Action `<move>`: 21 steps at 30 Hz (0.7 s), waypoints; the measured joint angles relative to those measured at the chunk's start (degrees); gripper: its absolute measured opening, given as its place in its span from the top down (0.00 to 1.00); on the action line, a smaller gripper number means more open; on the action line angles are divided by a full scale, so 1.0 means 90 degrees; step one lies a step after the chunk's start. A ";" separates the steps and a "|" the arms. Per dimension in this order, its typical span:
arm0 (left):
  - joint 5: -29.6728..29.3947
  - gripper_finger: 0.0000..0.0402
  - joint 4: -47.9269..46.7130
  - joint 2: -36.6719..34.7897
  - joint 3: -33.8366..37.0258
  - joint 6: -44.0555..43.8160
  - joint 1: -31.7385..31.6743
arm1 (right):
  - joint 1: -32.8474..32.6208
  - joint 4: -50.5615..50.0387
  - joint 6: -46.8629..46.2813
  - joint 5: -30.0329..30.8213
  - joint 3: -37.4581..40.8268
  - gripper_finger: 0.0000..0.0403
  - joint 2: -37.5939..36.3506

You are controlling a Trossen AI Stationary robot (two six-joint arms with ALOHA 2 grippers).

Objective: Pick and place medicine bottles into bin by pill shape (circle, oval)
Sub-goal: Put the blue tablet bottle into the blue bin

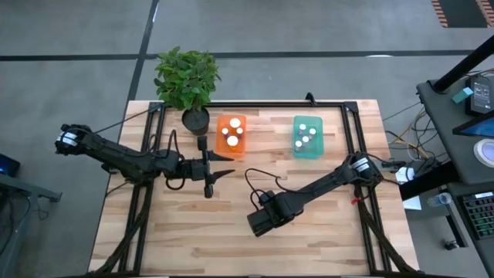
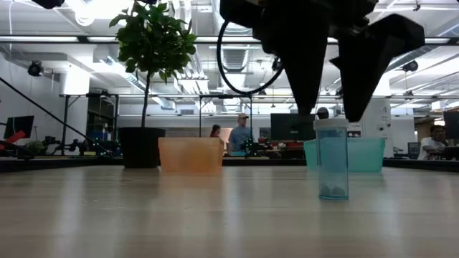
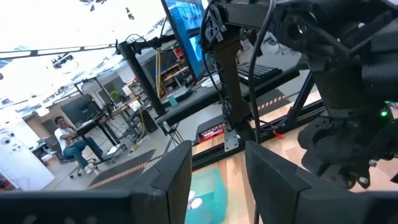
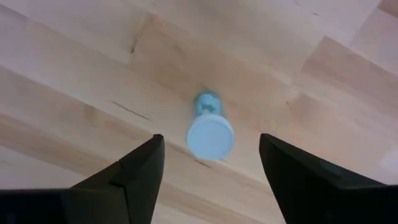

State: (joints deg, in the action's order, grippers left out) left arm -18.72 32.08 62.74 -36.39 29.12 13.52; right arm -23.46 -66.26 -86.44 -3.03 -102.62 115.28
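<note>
We work across the table from left to right. Our left gripper (image 1: 208, 171) hangs near the orange tub (image 1: 231, 136), its fingers parted by a moderate gap with nothing between them; through that gap its wrist camera looks over at the teal tub (image 3: 208, 190). It waits, and we would leave it there. The orange tub already holds several white-capped bottles (image 1: 234, 133), and the teal tub (image 1: 308, 137) farther right holds several more (image 1: 305, 135). The step in hand belongs to our right gripper (image 2: 331, 100), which sits at the front middle of the table above a single teal bottle (image 2: 333, 159) standing upright on the wood, well apart from both tubs. To do this well, we judge that we should come straight down with the bottle's white cap (image 4: 211, 137) centred between the fingers, take the body below the cap, and close gently so the narrow, tall bottle does not tip. For now the right fingers (image 4: 134, 171) stand wide, one on each side of the bottle, above it and not touching; the gripper holds nothing.
</note>
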 joint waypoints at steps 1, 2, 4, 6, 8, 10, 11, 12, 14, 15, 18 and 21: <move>-0.0001 0.67 -0.0001 0.0000 0.0001 -0.0001 0.0000 | 0.0009 0.0108 -0.0026 0.0000 0.0067 0.38 0.0000; -0.0002 0.67 -0.0001 0.0000 0.0001 0.0001 0.0000 | 0.0010 0.0183 -0.0063 -0.0001 0.0123 0.38 0.0000; -0.0007 0.67 -0.0001 0.0000 0.0001 0.0003 0.0000 | 0.0012 0.0283 -0.0067 0.0001 0.0220 0.39 0.0000; -0.0010 0.67 -0.0001 0.0000 0.0001 0.0006 0.0000 | 0.0024 0.0375 -0.0062 0.0003 0.0289 0.40 0.0000; -0.0012 0.67 -0.0001 0.0000 0.0001 0.0009 0.0000 | 0.0029 0.0379 -0.0040 0.0012 0.0307 0.42 0.0000; -0.0015 0.67 -0.0001 0.0000 0.0000 0.0013 0.0000 | 0.0039 0.0430 -0.0015 0.0042 0.0322 0.44 0.0000; -0.0015 0.67 -0.0003 0.0000 0.0001 0.0016 0.0000 | 0.0039 0.0451 -0.0015 0.0057 0.0341 0.45 0.0000; -0.0015 0.67 -0.0001 -0.0002 0.0001 0.0016 0.0002 | 0.0041 0.0467 -0.0014 0.0073 0.0369 0.46 0.0000; -0.0015 0.67 -0.0001 -0.0002 0.0001 0.0016 0.0002 | 0.0046 0.0504 -0.0014 0.0102 0.0434 0.48 0.0000; -0.0015 0.67 -0.0001 -0.0002 0.0001 0.0016 0.0002 | 0.0051 0.0544 -0.0014 0.0102 0.0470 0.50 0.0000; -0.0015 0.67 -0.0003 -0.0005 0.0001 0.0018 0.0002 | 0.0053 0.0610 -0.0014 0.0102 0.0494 0.54 0.0000; -0.0015 0.67 -0.0003 -0.0005 0.0004 0.0018 0.0002 | 0.0053 0.0614 -0.0014 0.0102 0.0494 0.59 0.0000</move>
State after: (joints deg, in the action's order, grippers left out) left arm -18.85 32.05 62.70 -36.36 29.28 13.54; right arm -22.98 -60.74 -86.56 -2.11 -98.17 115.28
